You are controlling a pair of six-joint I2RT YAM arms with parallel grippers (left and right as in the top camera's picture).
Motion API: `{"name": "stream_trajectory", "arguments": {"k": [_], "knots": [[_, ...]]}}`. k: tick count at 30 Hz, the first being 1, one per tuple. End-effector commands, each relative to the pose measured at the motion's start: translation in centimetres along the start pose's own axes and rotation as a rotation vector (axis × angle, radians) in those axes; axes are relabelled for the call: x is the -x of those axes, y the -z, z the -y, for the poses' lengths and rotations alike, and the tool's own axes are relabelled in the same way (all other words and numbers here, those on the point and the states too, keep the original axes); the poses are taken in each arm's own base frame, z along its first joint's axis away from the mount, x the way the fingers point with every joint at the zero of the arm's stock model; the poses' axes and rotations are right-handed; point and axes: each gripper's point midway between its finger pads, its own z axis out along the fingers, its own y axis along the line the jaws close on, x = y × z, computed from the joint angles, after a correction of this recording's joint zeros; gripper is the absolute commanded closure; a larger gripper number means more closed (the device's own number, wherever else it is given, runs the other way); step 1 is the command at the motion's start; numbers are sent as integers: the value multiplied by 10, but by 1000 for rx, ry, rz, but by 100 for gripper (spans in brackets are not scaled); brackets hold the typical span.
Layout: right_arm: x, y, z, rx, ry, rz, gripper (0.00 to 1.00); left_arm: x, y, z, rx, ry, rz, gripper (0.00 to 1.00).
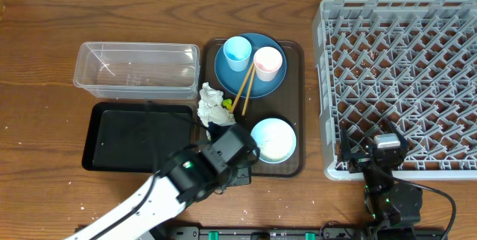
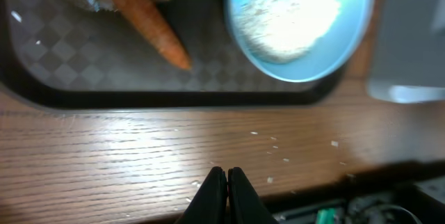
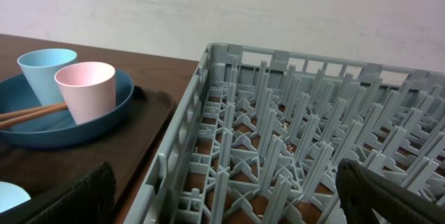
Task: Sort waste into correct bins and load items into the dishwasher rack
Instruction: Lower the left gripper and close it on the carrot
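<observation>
Filling the right side of the table, the dishwasher rack [image 1: 402, 68] holds nothing between its grey pegs. Its left wall runs close beside the brown serving tray [image 1: 292, 106], with only a narrow strip of wood between them. That tray carries the round blue plate [image 1: 270, 85] at its far end. The light blue cup [image 1: 237, 52] and the pink cup [image 1: 267, 62] stand upright on the plate side by side, and the wooden chopsticks [image 1: 244, 91] slant off its near rim. The light blue bowl [image 1: 273, 139] sits at the tray's near right with white rice [image 2: 288, 15] inside. The crumpled tissue [image 1: 211, 104] and the yellow-green wrapper [image 1: 226, 104] lie against the tray's left edge, and the carrot piece [image 2: 149, 26] lies on the tray floor left of the bowl. Left of the tray, the clear tub [image 1: 138, 68] and the black tray [image 1: 134, 136] in front of it both hold nothing, with open wood beyond them to the left. The left gripper [image 2: 227, 182] is clenched on nothing above the bare wood just in front of the serving tray, where a few loose rice grains [image 2: 274, 147] lie scattered. The right gripper [image 3: 224, 182] is spread wide and grasps nothing, at the rack's near left corner.
</observation>
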Motion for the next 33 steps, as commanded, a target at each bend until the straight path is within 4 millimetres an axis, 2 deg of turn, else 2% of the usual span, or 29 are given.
{"name": "stream_trajectory", "arguments": {"k": [1, 8, 13, 17, 19, 24, 33], "knots": [[-2, 0, 2, -9, 2, -6, 1, 1, -15, -11, 85, 23, -7, 94], [-2, 0, 2, -9, 2, -6, 1, 6, -40, -27, 208, 21, -10, 92], [-2, 0, 2, -9, 2, -6, 1, 24, -46, -42, 309, 8, 82, 88], [-2, 0, 2, -9, 2, -5, 1, 37, -53, -39, 314, 37, 145, 83], [-2, 0, 2, -9, 2, -6, 1, 44, -57, -36, 307, 42, 176, 71], [-2, 0, 2, -9, 2, -6, 1, 55, -68, -35, 310, 56, 201, 63], [-2, 0, 2, -9, 2, -5, 1, 70, -70, -57, 345, 209, 215, 62]]}}
